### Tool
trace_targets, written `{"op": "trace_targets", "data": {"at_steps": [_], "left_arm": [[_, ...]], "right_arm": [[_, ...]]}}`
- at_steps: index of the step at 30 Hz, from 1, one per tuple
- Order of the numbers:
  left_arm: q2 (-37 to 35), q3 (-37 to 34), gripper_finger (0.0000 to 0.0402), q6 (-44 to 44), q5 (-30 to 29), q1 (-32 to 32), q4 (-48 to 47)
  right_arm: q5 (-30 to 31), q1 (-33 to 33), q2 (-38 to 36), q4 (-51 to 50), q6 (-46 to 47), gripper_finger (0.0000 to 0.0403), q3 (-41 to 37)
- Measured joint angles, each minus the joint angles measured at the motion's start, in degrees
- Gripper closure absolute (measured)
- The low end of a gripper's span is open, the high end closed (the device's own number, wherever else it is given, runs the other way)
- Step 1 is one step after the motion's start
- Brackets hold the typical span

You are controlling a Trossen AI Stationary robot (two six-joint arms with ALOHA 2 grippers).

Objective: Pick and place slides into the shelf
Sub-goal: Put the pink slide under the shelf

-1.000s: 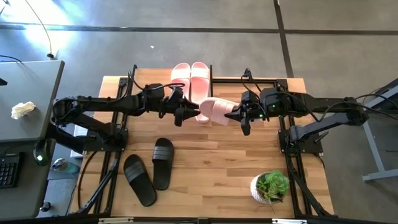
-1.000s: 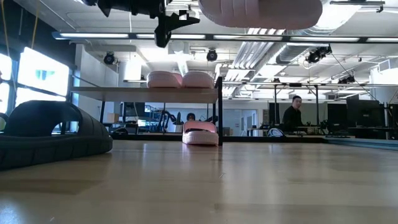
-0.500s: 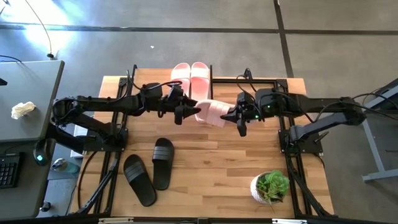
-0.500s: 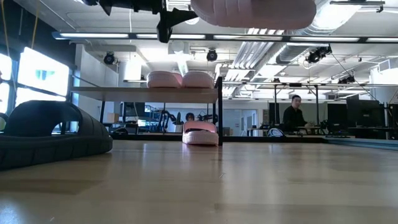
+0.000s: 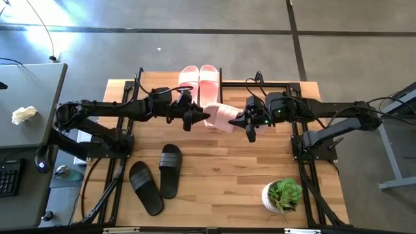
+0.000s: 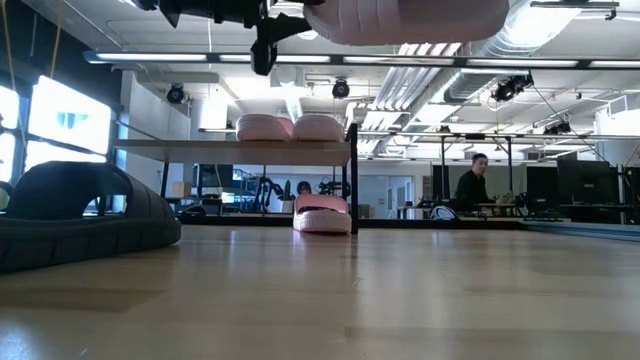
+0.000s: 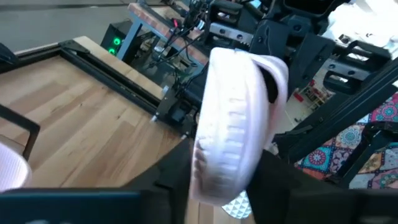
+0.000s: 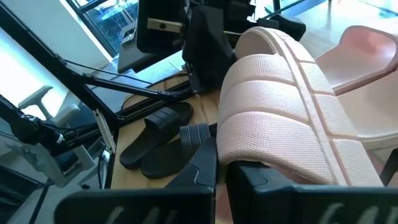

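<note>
A pale pink slide (image 5: 221, 117) hangs in the air between my two grippers above the table's middle; in the low view this slide (image 6: 405, 18) is at the top. My left gripper (image 5: 197, 117) is closing on its left end and my right gripper (image 5: 246, 121) is shut on its right end. Two pink slides (image 5: 199, 79) lie side by side on the top board of the shelf (image 6: 230, 146), and a third pink slide (image 6: 322, 214) rests on the table under it. Two black slides (image 5: 156, 177) lie flat on the table at the near left. My left gripper has the slide's free end (image 7: 217, 168) between its two fingers (image 7: 171, 177), which come in level from the table's left. The slide lies roughly flat between them, clear of the table. My right gripper pinches a pink edge of the slide at the ribbed strap (image 8: 233, 155) between its shut fingers (image 8: 202, 165). It comes from the table's right, slanting slightly down. The slide is clear of the table.
A potted plant (image 5: 284, 195) stands at the near right. Black frame rails (image 5: 305, 162) run along the table's sides. A grey desk (image 5: 29, 104) stands left of the table. People (image 6: 472, 185) sit far back in the room.
My right gripper has carried the pink slide a little toward the table's left, and the slide's free end now lies between my left gripper's fingers. The slide stays lifted clear of the table.
</note>
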Motion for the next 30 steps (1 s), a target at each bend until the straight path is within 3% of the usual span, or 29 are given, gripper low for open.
{"op": "trace_targets", "data": {"at_steps": [6,12,16,20,30], "left_arm": [[0.02,-0.02,0.0380,0.01,0.17,0.02,1.90],[0.02,-0.02,0.0358,-2.39,0.19,0.00,1.63],[0.02,-0.02,0.0382,-2.57,0.90,-0.01,1.68],[0.02,-0.02,0.0381,-3.90,1.65,-0.11,1.86],[0.00,-0.02,0.0383,-8.84,3.97,0.01,2.08]], "right_arm": [[-0.35,0.00,-0.07,0.37,-0.30,0.0403,0.00],[-1.02,0.00,-0.07,0.20,-0.30,0.0402,0.00],[-4.74,0.13,-0.42,-0.03,-0.09,0.0387,0.00],[-8.18,0.95,-1.71,-1.45,1.56,0.0348,0.00],[-9.42,5.67,-8.19,-6.80,0.82,0.0235,0.00]]}}
